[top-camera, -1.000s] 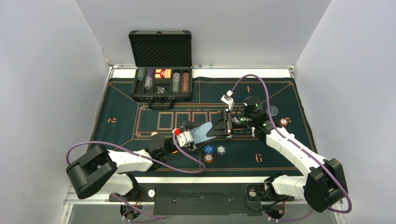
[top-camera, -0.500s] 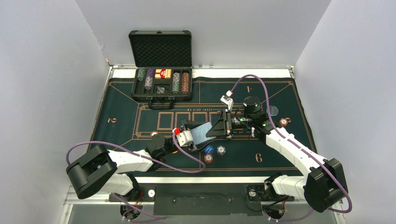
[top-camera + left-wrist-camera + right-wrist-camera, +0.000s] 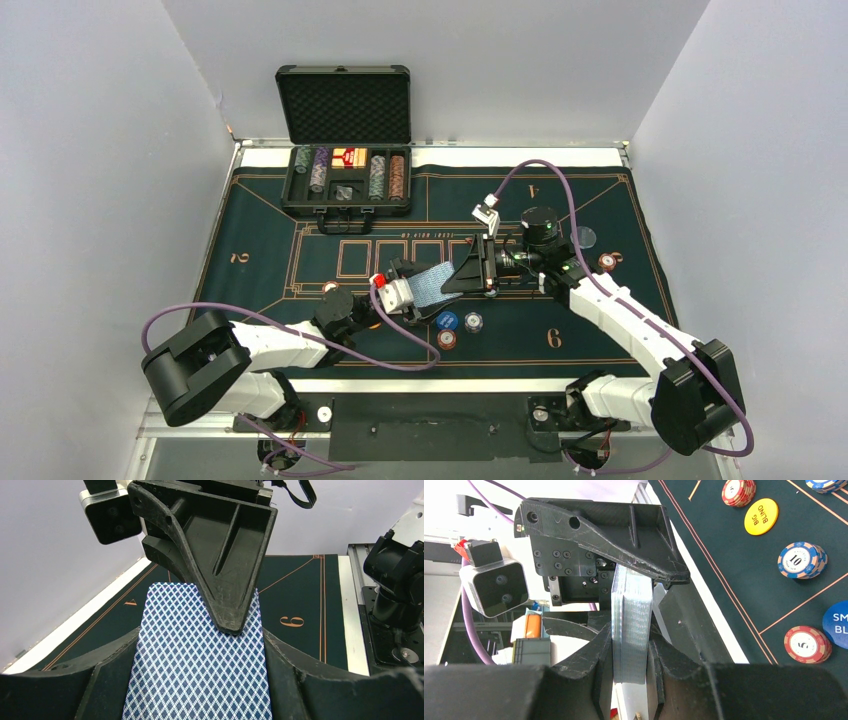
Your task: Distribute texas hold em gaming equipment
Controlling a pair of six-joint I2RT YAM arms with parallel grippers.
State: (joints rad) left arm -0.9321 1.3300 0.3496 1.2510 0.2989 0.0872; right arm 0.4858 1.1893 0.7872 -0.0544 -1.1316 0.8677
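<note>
**Deck of cards (image 3: 432, 284) held in the air by both end effectors, well out from the open case (image 3: 345, 185) on the arms' side.**

The likely mishap is a spill. If one side lets go or pulls before the other has a firm grip, the stack could shear or fan and drop cards onto the table (image 3: 260, 300). The right end effector (image 3: 631, 640) is narrow, pinching the deck's two faces at one short end. The left end effector (image 3: 200, 635) is about half spread. Its fingers (image 3: 115, 670) lie against the deck's long edges with no visible gap, though how hard they press cannot be told. Chips (image 3: 447, 339) and button discs (image 3: 447, 320) lie on the table, farther from the case than the deck.
</note>
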